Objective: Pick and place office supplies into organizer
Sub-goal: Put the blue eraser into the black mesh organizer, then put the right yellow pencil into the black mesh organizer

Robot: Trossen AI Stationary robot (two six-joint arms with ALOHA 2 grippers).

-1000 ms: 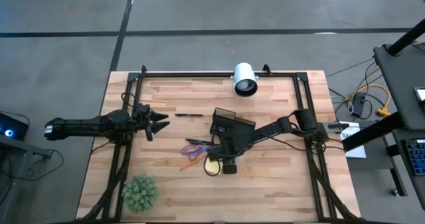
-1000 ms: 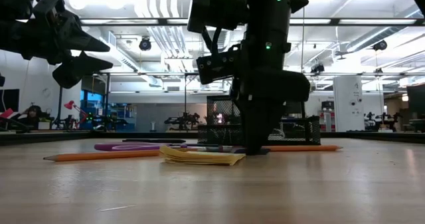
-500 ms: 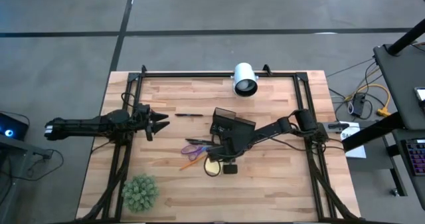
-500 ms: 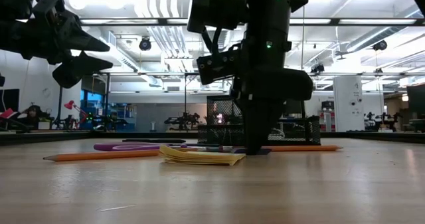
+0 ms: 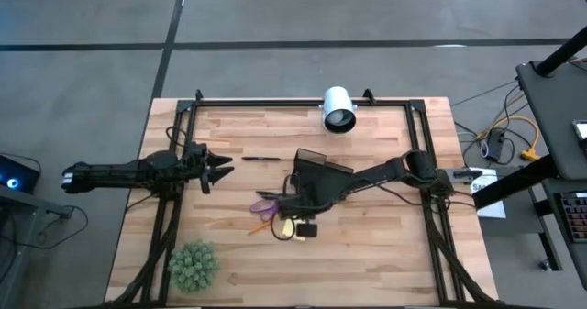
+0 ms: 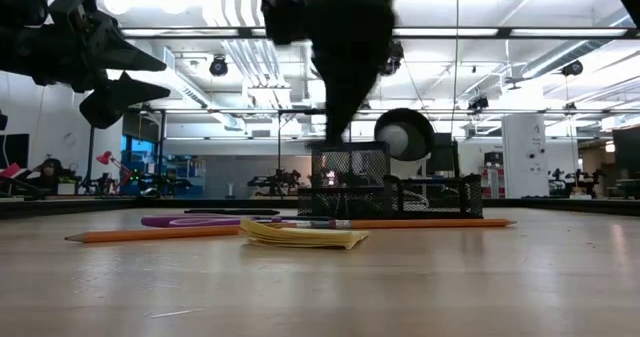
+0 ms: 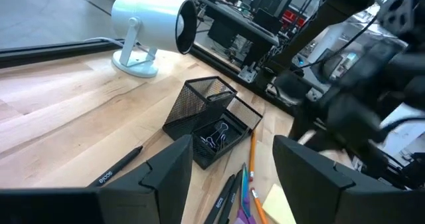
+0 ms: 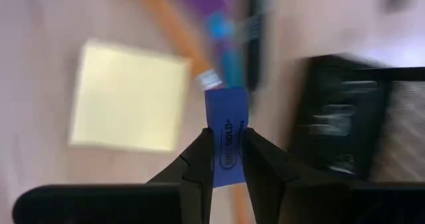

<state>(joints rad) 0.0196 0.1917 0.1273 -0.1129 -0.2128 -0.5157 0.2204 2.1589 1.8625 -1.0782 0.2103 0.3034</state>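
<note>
Now | right end effector (image 8: 226, 159) pinching flat blue rectangular item (image 8: 226, 134) | above square yellow sticky-note pad (image 8: 129, 96) | left end effector (image 5: 223, 166) spread

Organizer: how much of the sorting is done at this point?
Done: small clips lie in the organizer. In hand: the right gripper is shut on a slim blue item, raised above the table near the sticky pad. Left on the table: scissors, orange pencil, black pen and the pad. The left gripper waits open at the table's left side.
</note>
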